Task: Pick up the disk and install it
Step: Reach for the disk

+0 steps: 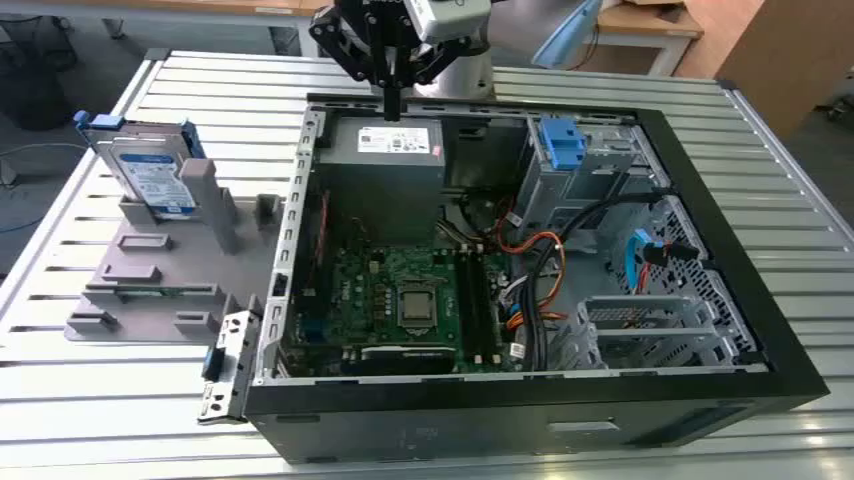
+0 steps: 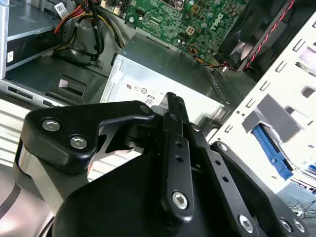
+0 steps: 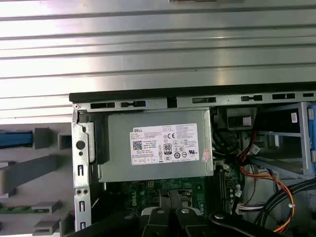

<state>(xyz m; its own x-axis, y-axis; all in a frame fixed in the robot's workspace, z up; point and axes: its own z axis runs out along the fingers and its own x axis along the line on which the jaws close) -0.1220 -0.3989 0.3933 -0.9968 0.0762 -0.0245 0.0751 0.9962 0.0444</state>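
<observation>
Uneven overhead light fell on the scene. The ribbed metal table glared brightly in the first wrist view, the computer case held deep interior shadow, and its perforated wall washed out white in the second wrist view.

Disk stands on rack, to the exterior view's left of the case.
</observation>
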